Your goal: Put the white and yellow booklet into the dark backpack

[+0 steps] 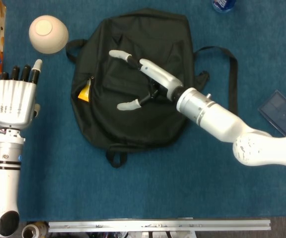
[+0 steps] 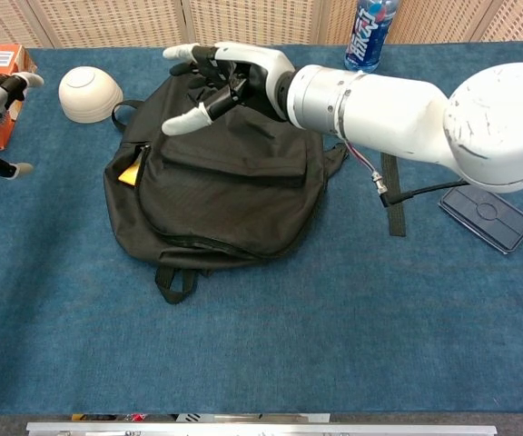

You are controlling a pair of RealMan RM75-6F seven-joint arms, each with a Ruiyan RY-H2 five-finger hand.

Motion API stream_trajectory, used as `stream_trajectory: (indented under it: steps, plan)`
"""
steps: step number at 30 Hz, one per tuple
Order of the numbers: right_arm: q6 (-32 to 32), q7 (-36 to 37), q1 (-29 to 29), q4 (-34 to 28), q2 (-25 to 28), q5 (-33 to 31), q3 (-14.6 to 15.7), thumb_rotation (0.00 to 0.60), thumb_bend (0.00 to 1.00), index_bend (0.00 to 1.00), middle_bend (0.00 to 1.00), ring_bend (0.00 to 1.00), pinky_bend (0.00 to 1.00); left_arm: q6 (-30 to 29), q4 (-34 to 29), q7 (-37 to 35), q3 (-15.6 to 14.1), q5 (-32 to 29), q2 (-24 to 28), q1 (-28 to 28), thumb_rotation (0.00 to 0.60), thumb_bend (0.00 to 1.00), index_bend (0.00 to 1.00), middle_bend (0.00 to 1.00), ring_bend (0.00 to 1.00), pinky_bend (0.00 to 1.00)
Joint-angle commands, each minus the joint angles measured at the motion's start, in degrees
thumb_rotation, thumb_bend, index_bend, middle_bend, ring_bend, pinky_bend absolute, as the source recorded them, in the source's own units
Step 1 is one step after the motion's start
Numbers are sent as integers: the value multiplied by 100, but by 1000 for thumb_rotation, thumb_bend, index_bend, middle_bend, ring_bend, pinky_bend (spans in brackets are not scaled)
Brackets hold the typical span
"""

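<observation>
- The dark backpack (image 2: pixel 216 186) lies flat mid-desk, flap down.
- The white and yellow booklet (image 2: pixel 133 172) is inside; only a yellow corner shows at its left opening.
- The right robot hand (image 2: pixel 221 80) hovers above the backpack, fingers spread, empty.
- The left robot hand (image 1: pixel 15 96) waits near the left edge, fingers straight, empty.
</observation>
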State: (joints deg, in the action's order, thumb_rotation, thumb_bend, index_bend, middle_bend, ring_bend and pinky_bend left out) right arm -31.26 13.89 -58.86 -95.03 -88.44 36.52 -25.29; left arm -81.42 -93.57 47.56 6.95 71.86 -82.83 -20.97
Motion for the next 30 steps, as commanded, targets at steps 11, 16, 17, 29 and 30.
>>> stream_trajectory:
  steps: [11, 16, 17, 29, 30]
  plan:
    - [-2316, -1809, 740, -543, 801, 728, 1379, 600, 13, 153, 287, 150, 211, 18, 59, -867, -56, 208, 285, 124, 600, 0, 156, 301, 277, 436]
    - [-2895, -2134, 1219, -673, 1183, 1107, 1769, 600, 96, 246, 370, 265, 369, -4, 103, -1275, -75, 269, 415, 215, 600, 0, 155, 302, 277, 436]
    - [-3008, -2201, 1317, -681, 1251, 1231, 1861, 600, 102, 255, 380, 277, 392, -6, 96, -1358, -75, 271, 449, 235, 600, 0, 155, 303, 277, 436]
    - [-4078, -2006, 2718, -340, 1937, 2738, 2801, 600, 74, 351, 435, 326, 457, -137, 211, -2359, -85, 345, 840, 537, 600, 0, 160, 304, 277, 433]
    - [-4158, -1985, 2837, -278, 1978, 2818, 2848, 600, 58, 351, 436, 326, 457, -135, 202, -2448, -95, 344, 893, 570, 600, 0, 161, 304, 277, 429]
